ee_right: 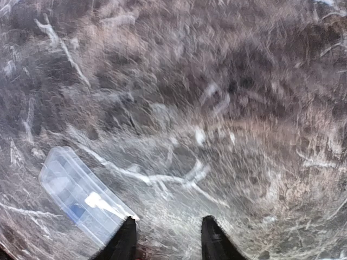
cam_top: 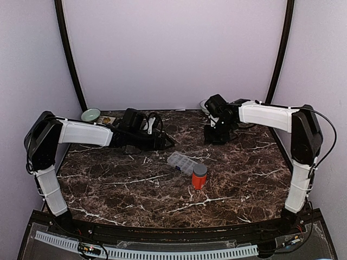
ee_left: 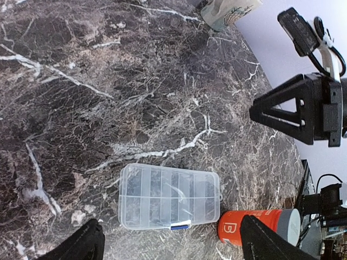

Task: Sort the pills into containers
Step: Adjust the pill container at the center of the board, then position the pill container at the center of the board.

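The box [cam_top: 183, 162] is lying flat in the middle of the table [cam_top: 108, 184], lid seemingly shut, with the bottle [cam_top: 199, 176] standing just beside it. It is looking light, stiff and slick — likely sliding under a push, so pinching across its short sides seems best. The left gripper [ee_left: 171, 227] is hovering wide over it; the right gripper [ee_right: 169, 230] is hanging narrower, empty — farther back.

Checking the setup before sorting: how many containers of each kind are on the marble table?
Clear plastic compartment box with lid: 1
Orange cylindrical bottle with grey cap: 1
Pale ceramic bowls, back left and back right: 2
Total: 4
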Motion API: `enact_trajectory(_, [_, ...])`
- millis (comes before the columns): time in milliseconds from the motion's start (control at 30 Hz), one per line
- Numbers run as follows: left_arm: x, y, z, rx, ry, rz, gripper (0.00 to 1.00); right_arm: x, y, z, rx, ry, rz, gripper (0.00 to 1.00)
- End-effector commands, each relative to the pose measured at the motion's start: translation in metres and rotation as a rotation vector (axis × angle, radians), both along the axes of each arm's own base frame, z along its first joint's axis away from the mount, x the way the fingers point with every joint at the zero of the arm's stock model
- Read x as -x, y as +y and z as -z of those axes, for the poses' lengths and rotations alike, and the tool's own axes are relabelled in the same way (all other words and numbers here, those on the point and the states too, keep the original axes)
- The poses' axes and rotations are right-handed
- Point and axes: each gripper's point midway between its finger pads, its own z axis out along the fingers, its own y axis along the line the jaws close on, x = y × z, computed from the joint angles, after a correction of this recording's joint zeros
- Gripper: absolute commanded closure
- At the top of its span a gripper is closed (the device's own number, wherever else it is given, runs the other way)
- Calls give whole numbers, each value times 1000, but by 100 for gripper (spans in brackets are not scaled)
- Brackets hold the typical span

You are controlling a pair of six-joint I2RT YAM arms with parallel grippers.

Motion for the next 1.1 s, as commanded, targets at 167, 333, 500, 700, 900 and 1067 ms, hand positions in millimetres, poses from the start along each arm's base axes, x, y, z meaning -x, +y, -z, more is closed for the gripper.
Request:
enact_trajectory(167, [-3,-24,20,25,75,79,17,48,-6,49,-17,134,11,89])
enact_trajectory(333, [-4,-23,25,26,82,67,24,52,8,56,-47,154,-8,89])
enact_trajectory(500, [-3,-23,25,34,83,68,42,58,25,64,-73,188,-41,89])
enact_trajectory(700, [-3,-17,34,28,94,52,44,73,35,75,-81,231,-68,88])
enact_trajectory(900, [-3,-12,41,26,106,46,44,74,48,79,-99,249,-95,88])
enact_trajectory(1067, [-4,-9,44,28,116,39,44,64,60,81,-110,248,-111,88])
